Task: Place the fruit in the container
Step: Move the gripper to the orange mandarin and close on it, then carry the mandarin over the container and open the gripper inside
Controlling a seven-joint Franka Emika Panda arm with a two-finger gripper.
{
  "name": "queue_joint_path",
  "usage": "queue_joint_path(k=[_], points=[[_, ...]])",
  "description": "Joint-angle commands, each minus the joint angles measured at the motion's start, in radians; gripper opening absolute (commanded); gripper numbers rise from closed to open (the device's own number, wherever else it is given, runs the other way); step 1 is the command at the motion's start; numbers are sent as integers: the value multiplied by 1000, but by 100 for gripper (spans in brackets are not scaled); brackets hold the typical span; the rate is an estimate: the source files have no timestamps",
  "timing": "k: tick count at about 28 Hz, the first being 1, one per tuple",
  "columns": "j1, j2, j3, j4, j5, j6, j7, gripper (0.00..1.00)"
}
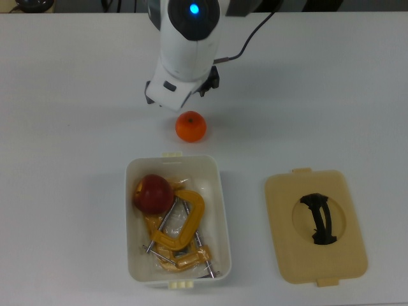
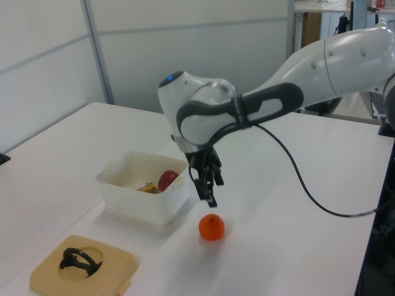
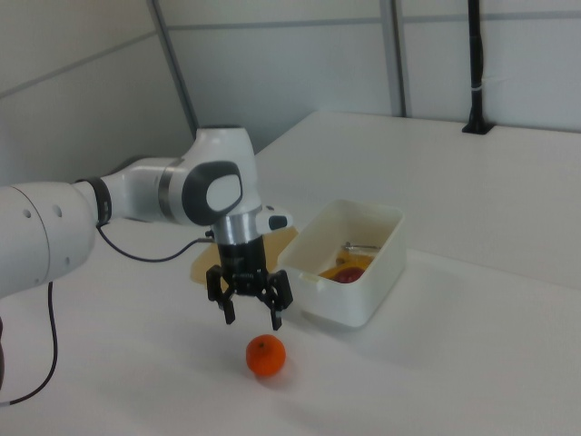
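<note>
We find the apple (image 1: 152, 193) in the tub (image 1: 220, 210) on yellow clamps (image 1: 180, 231); the gripper (image 3: 251, 315) — fingers spread, empty — hangs above the mandarin (image 3: 266, 355).

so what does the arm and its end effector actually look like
The arm is glossy white with rounded segments and dark grey joint bands, and a blue light glows on its wrist housing. A black cable trails from the wrist. The end effector is black, with two slim fingers.

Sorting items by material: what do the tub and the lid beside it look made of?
The tub looks like smooth white plastic: thin, slightly glossy walls with rounded corners. The lid looks like matte tan plastic, moulded with a recess, its handle black, probably plastic too.
</note>
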Motion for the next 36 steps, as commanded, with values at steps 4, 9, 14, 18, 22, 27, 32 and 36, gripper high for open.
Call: queue_joint_path(k=[4,9,14,18,22,27,32,36], points=[[18,33,-6,-83,1,136,19,100],[23,87,-6,-91,-12,178,50,100],[26,92,-6,-112,-12,215,52,100],[26,88,-6,-105,-1,213,52,34],[22,50,-7,-99,2,201,53,22],[22,-32,-10,-73,1,198,53,22],[20,-33,-18,42,-10,199,52,24],[18,-31,-21,87,-18,210,52,24]])
